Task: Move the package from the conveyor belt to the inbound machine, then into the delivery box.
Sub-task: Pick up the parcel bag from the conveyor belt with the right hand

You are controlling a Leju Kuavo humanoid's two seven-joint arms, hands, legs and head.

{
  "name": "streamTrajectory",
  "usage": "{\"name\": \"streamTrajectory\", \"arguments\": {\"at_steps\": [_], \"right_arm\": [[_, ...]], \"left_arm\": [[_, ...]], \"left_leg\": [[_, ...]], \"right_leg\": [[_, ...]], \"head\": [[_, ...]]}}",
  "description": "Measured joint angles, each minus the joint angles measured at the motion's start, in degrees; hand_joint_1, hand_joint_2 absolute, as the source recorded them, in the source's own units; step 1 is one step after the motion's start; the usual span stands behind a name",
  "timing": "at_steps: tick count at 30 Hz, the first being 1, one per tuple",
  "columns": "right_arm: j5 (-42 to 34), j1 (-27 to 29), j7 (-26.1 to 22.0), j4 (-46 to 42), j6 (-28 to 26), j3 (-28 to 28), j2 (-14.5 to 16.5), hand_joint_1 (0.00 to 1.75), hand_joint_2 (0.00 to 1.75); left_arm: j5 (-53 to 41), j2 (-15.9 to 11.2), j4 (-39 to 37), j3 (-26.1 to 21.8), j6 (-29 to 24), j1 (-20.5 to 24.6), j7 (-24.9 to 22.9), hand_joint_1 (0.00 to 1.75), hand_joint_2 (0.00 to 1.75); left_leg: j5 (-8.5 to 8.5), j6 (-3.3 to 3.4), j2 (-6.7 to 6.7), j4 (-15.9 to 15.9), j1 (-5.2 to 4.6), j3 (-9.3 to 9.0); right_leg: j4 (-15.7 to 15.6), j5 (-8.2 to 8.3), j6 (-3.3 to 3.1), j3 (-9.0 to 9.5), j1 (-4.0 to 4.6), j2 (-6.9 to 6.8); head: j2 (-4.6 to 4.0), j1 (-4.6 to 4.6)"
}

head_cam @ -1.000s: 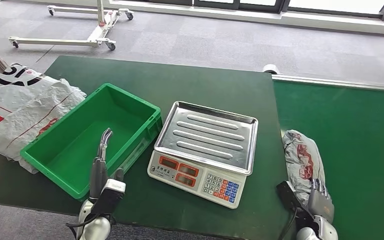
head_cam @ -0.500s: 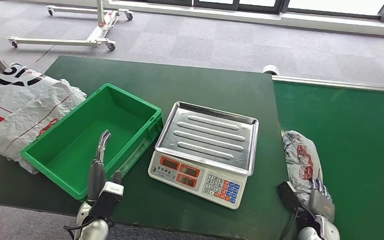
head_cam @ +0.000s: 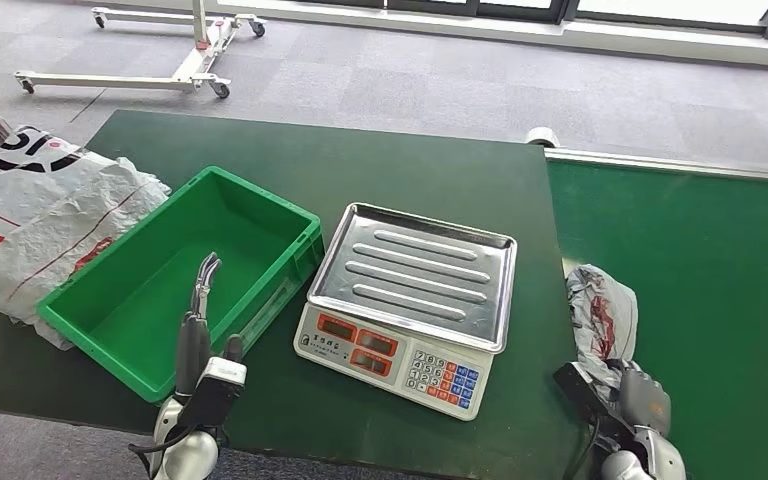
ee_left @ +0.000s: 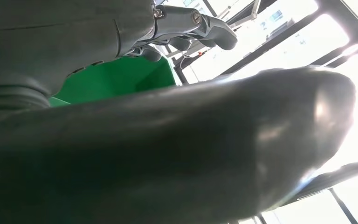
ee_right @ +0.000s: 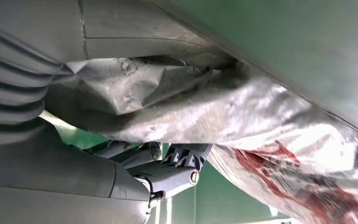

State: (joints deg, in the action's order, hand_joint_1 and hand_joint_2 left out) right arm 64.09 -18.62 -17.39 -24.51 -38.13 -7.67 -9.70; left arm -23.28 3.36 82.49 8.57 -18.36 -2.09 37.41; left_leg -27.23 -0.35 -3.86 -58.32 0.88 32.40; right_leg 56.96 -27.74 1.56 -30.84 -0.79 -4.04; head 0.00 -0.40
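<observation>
On the green conveyor belt (head_cam: 700, 270), at its near left edge, you have the grey package (head_cam: 600, 318) with red print, lying just beside the table (head_cam: 400, 170). Your right hand (head_cam: 643, 402) sits on the package's near end, and the right wrist view shows the crumpled wrap (ee_right: 242, 112) pressed against the palm with the fingers (ee_right: 168, 175) curled under it, so the hand is gripping the package.

Between the package and the green delivery box (head_cam: 175, 275) stands the inbound machine (head_cam: 410, 305), a scale with a steel tray and a keypad facing you; its right edge lies near the package. The box touches the scale's left side and nothing shows inside it.

Your left hand (head_cam: 200, 335) hovers over the box's near wall, fingers (head_cam: 205, 275) stretched forward and holding nothing.

White printed plastic bags (head_cam: 35, 215) are heaped against the far left side of the box. A wheeled metal frame (head_cam: 160, 50) stands on the carpet beyond the table.
</observation>
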Motion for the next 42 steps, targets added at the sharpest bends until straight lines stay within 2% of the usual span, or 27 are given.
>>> {"name": "streamTrajectory", "arguments": {"at_steps": [17,20,26,33,42], "right_arm": [[-0.2,-0.64,1.47,-12.66,-1.09,-0.72,-1.74,1.75,1.75],[-1.39,-0.77,1.52,-16.32,-0.53,-1.14,-3.6,1.75,1.75],[-4.07,-3.24,1.23,-22.95,2.83,-2.18,-9.93,1.75,1.75],[-4.62,-4.02,1.11,-25.4,2.14,-2.4,-11.88,1.75,1.75],[-8.77,-8.7,0.09,-27.62,4.08,-2.4,-15.44,1.75,1.75]], "left_arm": [[0.44,0.6,0.0,0.0,0.08,0.27,0.74,0.0,0.0],[0.87,0.6,-0.04,0.0,0.27,0.3,1.1,0.0,0.0],[1.93,0.6,-0.48,-0.02,0.73,0.61,1.66,0.0,0.0],[2.2,0.62,-0.73,-0.02,0.77,1.06,1.75,0.0,0.0],[3.54,1.02,-2.18,-0.02,1.01,2.5,2.3,0.0,0.0]], "left_leg": [[0.06,-0.08,0.05,0.0,-0.14,0.66],[0.06,-0.08,0.07,0.0,-0.18,0.68],[0.07,-0.06,0.07,0.0,-0.27,0.7],[0.08,-0.06,0.12,0.0,-0.29,0.72],[0.08,-0.05,0.12,0.0,-0.34,0.74]], "right_leg": [[0.18,-0.01,-0.02,-0.73,-0.04,-0.03],[0.19,-0.01,-0.01,-0.75,-0.07,-0.04],[0.19,0.01,0.01,-0.76,-0.16,-0.05],[0.23,0.0,0.0,-0.79,-0.16,-0.09],[0.28,0.0,0.01,-0.84,-0.21,-0.09]], "head": [[0.0,0.0],[0.0,-0.01],[0.0,0.0],[0.0,0.0],[0.0,0.01]]}}
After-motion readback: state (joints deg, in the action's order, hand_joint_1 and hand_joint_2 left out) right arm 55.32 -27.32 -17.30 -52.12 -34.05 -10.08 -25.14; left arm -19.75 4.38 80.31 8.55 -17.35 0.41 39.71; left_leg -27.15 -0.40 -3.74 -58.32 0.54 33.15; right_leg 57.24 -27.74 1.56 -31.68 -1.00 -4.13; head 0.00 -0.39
